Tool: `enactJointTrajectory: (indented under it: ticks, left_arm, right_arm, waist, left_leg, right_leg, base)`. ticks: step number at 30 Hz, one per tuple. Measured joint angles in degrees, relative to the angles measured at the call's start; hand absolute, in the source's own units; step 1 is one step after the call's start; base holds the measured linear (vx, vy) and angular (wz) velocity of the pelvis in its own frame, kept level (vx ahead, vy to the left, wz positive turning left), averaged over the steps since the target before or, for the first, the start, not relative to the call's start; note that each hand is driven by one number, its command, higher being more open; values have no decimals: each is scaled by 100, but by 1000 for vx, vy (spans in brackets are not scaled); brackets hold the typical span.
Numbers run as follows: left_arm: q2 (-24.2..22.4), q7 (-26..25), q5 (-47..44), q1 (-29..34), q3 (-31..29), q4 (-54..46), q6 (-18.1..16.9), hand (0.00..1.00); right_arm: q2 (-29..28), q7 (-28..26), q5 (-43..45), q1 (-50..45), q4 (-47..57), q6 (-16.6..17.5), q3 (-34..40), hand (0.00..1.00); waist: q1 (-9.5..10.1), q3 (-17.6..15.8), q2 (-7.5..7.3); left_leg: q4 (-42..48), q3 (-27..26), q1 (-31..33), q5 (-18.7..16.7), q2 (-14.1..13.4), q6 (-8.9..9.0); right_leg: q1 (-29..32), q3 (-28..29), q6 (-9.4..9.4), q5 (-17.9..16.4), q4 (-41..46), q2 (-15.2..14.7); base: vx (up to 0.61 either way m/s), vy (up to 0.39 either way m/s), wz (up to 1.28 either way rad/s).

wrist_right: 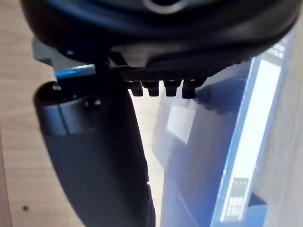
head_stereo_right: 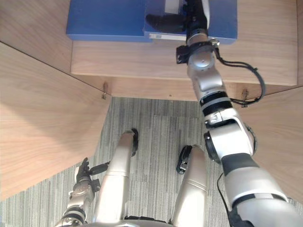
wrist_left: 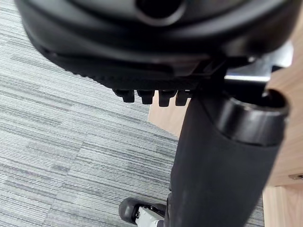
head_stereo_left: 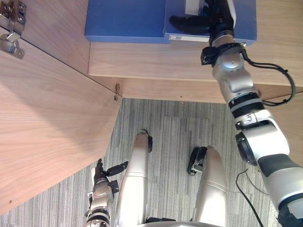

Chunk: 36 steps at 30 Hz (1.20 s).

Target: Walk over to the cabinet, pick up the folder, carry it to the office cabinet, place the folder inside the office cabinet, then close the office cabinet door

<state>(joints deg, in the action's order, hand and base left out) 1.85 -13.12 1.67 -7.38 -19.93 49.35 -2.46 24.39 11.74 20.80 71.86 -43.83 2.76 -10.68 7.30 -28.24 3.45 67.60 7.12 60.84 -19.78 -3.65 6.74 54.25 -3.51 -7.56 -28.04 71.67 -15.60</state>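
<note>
The folder (head_stereo_left: 246,21) lies flat on the wooden shelf (head_stereo_left: 151,59) of the office cabinet, near the shelf's front edge, blue with a white label on its upper face and a pale printed strip along the edge that faces me. My right hand (head_stereo_left: 220,16) reaches in over it from the right and rests on its top, with my thumb spread out to the left across the blue cover. In my right wrist view the folder's labelled face sits just past my hand, with bare wood on the thumb's side. This hand is open, not clamped on the folder. A second blue folder (head_stereo_left: 125,19) lies just beside it on the left and seems to touch it, so 2 blue things share the shelf. The cabinet door (head_stereo_left: 52,118) stands open on my left, its metal hinges (head_stereo_left: 12,28) showing at the inner edge, and another wooden door panel (head_stereo_right: 284,137) stands at my right. Below the shelf front is grey striped carpet (head_stereo_left: 161,123). My left hand (head_stereo_left: 100,176) hangs low by my side near the open door, relaxed and empty.
</note>
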Motion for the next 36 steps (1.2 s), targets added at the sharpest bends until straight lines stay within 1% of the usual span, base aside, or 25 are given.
enactJointTrajectory:
  ticks: [1,8,10,11,12,16,19,21,26,28,30,33,34,35,36]
  left_arm:
    - [0,9,-1,12,74,41,-1,100]
    - [0,72,-6,20,82,158,2,100]
    - [0,81,-6,20,81,158,1,100]
    - [2,91,-6,19,79,158,1,100]
    - [3,100,-6,20,78,162,1,100]
    - [2,118,-8,-15,75,209,3,100]
    - [3,141,-6,-62,68,207,3,100]
    - [4,178,-6,-79,48,203,2,100]
    - [0,210,-6,-83,-122,208,3,100]
    - [-3,210,-6,-82,-153,209,3,100]
    - [-5,204,-7,-83,-180,210,4,100]
    - [-38,189,-8,-104,-171,194,4,100]
    - [-56,175,-7,-122,-161,177,8,100]
    - [-95,147,-4,-172,-158,135,9,100]
    - [-106,120,3,-207,-153,131,10,100]
  right_arm:
    - [129,-47,169,49,-187,32,50,100]
    - [572,-177,178,173,-828,109,46,100]
    - [751,-177,151,173,-1041,82,43,100]
    - [792,-172,133,169,-1202,6,45,100]
    - [813,-145,121,136,-1309,51,71,100]
    - [968,-148,-346,85,-1333,6,52,100]
    - [1031,-166,-851,34,-1332,6,61,100]
    - [1084,-166,-941,-4,-1330,7,79,100]
    - [1130,-140,-876,-114,-1317,8,391,100]
    - [1109,-94,-555,-142,-1247,18,493,100]
    - [1003,32,-332,-231,-939,-11,502,100]
    - [651,321,-271,-749,240,-60,659,100]
    - [553,494,-438,-992,823,-94,677,100]
    - [396,741,-791,-1399,1848,-104,726,100]
    - [357,824,-1030,-1551,2243,-116,726,100]
  waist:
    - [1,-1,2]
    - [-10,-5,12]
    - [-24,-4,15]
    - [-25,-4,15]
    - [-30,-4,16]
    - [-89,1,29]
    - [-125,4,33]
    - [-122,4,34]
    - [-125,7,39]
    - [-123,20,61]
    - [-131,22,64]
    - [-154,22,64]
    - [-155,22,63]
    - [-157,22,63]
    - [-157,22,63]
  left_leg:
    - [3,-6,1,9,31,-15]
    - [6,-16,3,22,85,-37]
    - [6,-32,3,27,113,-50]
    - [6,-34,3,26,115,-54]
    - [8,-36,4,26,116,-56]
    - [17,-38,2,24,110,-60]
    - [21,-45,0,23,110,-63]
    - [21,-46,0,23,112,-67]
    - [21,-56,-3,22,109,-72]
    - [20,-60,-5,21,100,-73]
    - [20,-73,-14,18,46,-78]
    - [1,-101,-20,12,-69,-83]
    - [-9,-116,-20,12,-95,-83]
    - [-25,-137,-21,11,-118,-81]
    - [-31,-143,-24,11,-124,-81]
  right_leg:
    - [0,3,-10,-8,19,-28]
    - [-3,14,-19,-12,29,-76]
    - [-5,22,-33,-18,34,-107]
    - [-7,23,-35,-18,31,-108]
    - [-6,24,-36,-17,30,-108]
    - [-6,34,-37,-17,35,-101]
    - [-6,36,-41,-15,35,-101]
    - [-6,36,-43,-14,32,-102]
    - [-6,45,-49,-9,25,-98]
    - [-6,52,-56,-3,16,-86]
    - [-5,65,-58,19,-14,-33]
    - [13,82,-44,85,-99,82]
    - [28,94,-39,97,-113,104]
    - [59,118,-31,107,-118,124]
    - [64,126,-29,108,-118,130]
  base:
    - [3,-2,8]
    - [10,-2,3]
    - [27,-1,4]
    - [0,0,0]
    - [0,0,0]
    - [0,0,0]
    - [0,0,0]
    - [0,0,0]
    - [7,-1,0]
    - [26,-7,-4]
    - [5,-1,-13]
    - [22,0,-19]
    - [38,-6,-14]
    - [31,-6,-11]
    - [29,-9,-8]
